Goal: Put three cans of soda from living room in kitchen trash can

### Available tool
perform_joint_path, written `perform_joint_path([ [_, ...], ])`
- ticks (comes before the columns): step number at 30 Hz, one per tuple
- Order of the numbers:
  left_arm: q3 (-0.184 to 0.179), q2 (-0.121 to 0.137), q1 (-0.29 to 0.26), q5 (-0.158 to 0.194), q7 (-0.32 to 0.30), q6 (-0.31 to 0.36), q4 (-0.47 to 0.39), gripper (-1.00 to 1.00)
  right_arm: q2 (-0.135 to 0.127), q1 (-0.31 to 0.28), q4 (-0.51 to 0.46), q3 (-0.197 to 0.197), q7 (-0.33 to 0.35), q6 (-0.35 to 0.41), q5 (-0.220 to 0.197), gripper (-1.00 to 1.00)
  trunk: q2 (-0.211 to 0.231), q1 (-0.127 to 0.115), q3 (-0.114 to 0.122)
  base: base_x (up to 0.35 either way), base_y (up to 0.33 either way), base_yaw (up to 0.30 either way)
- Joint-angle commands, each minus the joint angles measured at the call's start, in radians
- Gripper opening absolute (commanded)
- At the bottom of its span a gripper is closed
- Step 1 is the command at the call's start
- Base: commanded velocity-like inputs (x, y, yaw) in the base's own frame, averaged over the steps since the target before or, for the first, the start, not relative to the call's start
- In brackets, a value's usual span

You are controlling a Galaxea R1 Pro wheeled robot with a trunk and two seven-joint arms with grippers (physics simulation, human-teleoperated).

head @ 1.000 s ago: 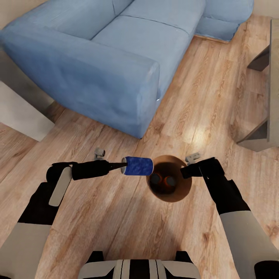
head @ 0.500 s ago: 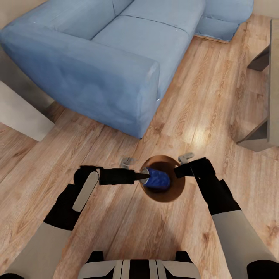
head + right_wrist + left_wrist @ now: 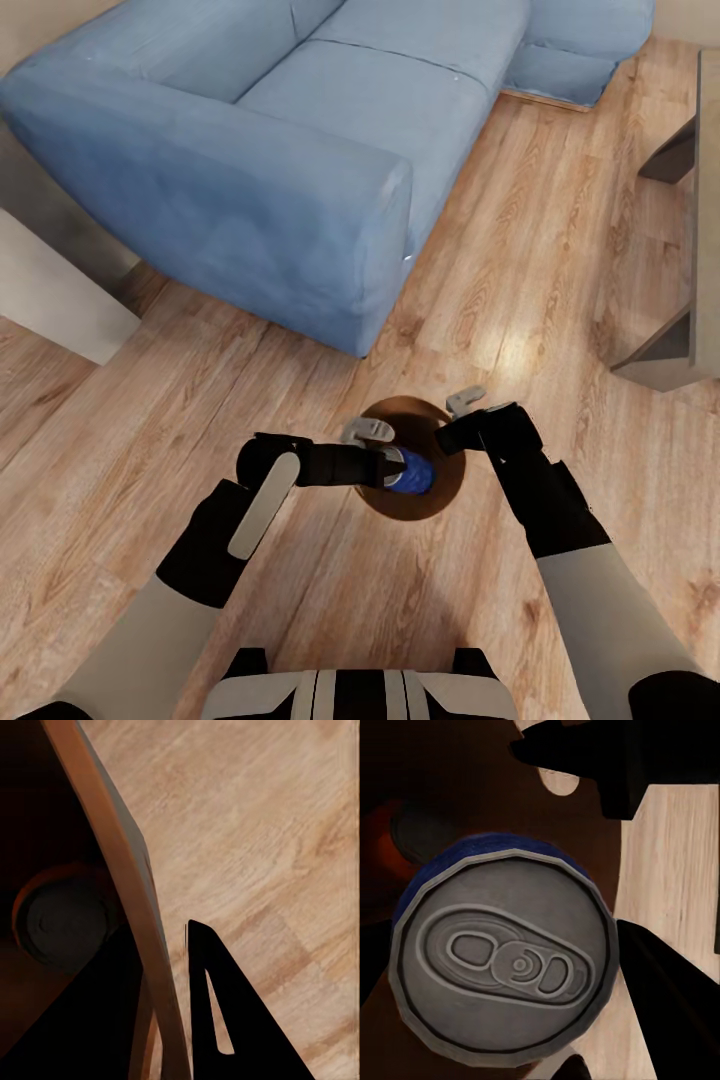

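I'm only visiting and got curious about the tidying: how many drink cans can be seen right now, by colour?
Dark blue can: 1, gripped by the left fingers over the open bin.
Orange can: 1 for certain, lying inside the bin; I cannot tell whether the two wrist views show the same one.
Total: at least 2 cans.

Warm wood plank floor [image 3: 300,590] carrying a large light-blue corner sofa [image 3: 300,150], a round brown-lined trash can [image 3: 440,497] standing near the sofa's arm, and a low table [image 3: 690,330] at the right edge.
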Motion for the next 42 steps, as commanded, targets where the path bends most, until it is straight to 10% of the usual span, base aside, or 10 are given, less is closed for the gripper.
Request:
perform_joint_path([
  [1, -0.002, -0.005, 0.0, 0.005, 0.026, 0.0, 0.0, -1.0, 0.014, 0.0, -0.002, 0.001, 0.008, 0.006, -0.002, -1.0, 0.0, 0.0, 0.0, 0.0, 0.0, 0.0],
  [10, -0.063, -0.013, 0.0, 0.001, 0.238, -0.028, 0.009, -1.0, 0.065, 0.0, -0.009, 0.003, 0.009, 0.006, 0.074, -1.0, 0.0, 0.0, 0.0, 0.0, 0.0, 0.0],
  [11, -0.076, -0.014, 0.0, 0.001, 0.268, -0.039, 0.014, 1.0, 0.067, 0.0, -0.009, 0.003, 0.009, 0.006, 0.075, -1.0, 0.0, 0.0, 0.0, 0.0, 0.0, 0.0],
  [27, -0.1, -0.002, 0.008, 0.013, 0.302, -0.057, -0.112, 1.0, 0.068, 0.0, -0.008, -0.002, 0.011, 0.006, 0.075, -1.0, 0.0, 0.0, 0.0, 0.0, 0.0, 0.0],
  [32, -0.098, 0.013, 0.029, 0.015, 0.189, -0.05, -0.183, 1.0, 0.066, 0.0, -0.008, -0.006, 0.015, 0.006, 0.07, -1.0, 0.0, 0.0, 0.0, 0.0, 0.0, 0.0],
  [35, -0.082, 0.075, 0.078, 0.013, -0.022, -0.057, -0.196, 1.0, 0.065, 0.0, -0.008, -0.008, 0.017, 0.006, 0.068, -1.0, 0.0, 0.0, 0.0, 0.0, 0.0, 0.0],
  [42, 0.319, 0.319, 0.13, 0.012, -0.448, -0.072, -0.199, 1.0, 0.058, 0.0, -0.007, -0.014, 0.02, 0.006, 0.066, -1.0, 0.0, 0.0, 0.0, 0.0, 0.0, 0.0],
])
